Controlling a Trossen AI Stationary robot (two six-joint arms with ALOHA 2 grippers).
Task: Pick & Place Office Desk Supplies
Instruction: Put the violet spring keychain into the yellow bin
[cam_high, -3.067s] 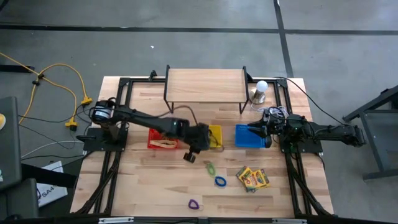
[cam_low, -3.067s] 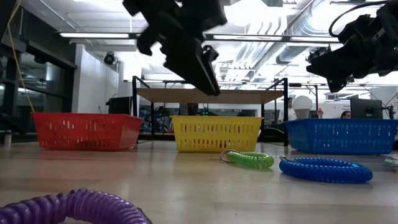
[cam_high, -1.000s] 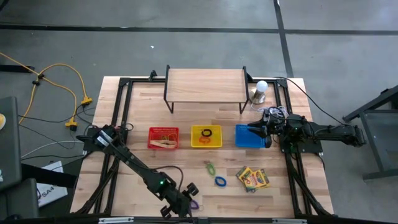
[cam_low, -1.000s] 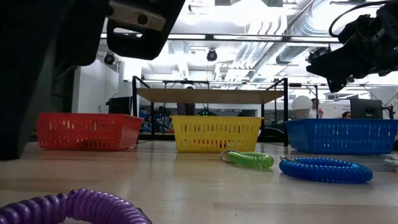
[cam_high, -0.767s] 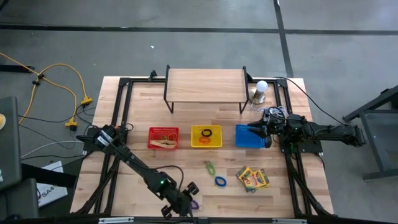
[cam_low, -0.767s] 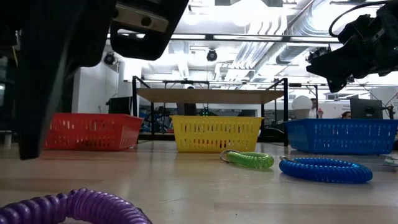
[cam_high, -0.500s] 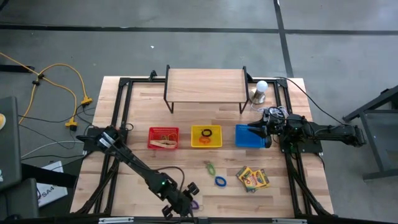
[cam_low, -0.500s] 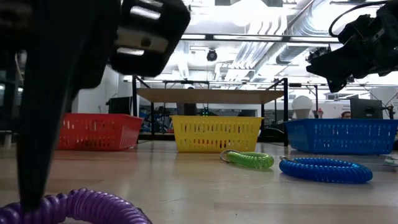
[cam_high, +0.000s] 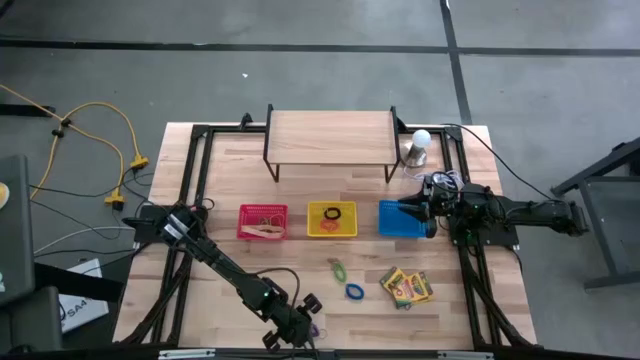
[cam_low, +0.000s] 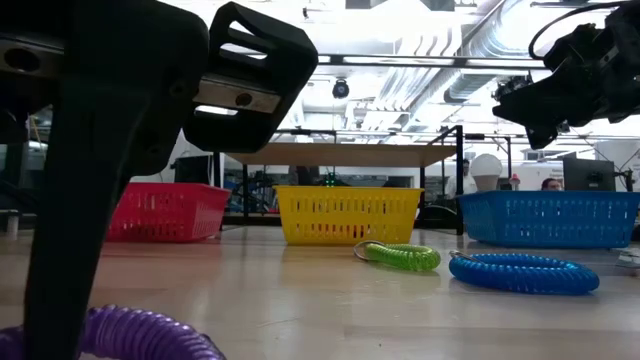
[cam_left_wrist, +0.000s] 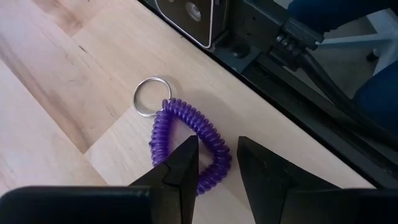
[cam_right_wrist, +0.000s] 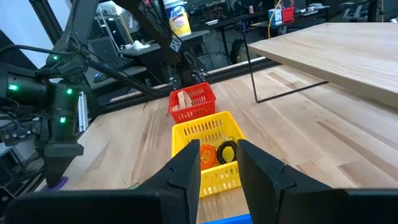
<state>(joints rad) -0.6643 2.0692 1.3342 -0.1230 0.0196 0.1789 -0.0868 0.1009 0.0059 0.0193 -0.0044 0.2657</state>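
While the left gripper (cam_left_wrist: 216, 163) is straddling the purple coil ring (cam_left_wrist: 189, 144) with its fingers apart, well in front of the yellow basket (cam_high: 331, 220) by the table's near edge, the springy coil risks squirming sideways and slipping free. The right gripper (cam_high: 412, 212), narrowly parted and empty, is waiting over the blue basket (cam_high: 398, 222) beside the yellow one.

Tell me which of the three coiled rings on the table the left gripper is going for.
The purple coil ring, alone at the table's front edge, with the left gripper open astride it. The green ring and blue ring lie mid-table.
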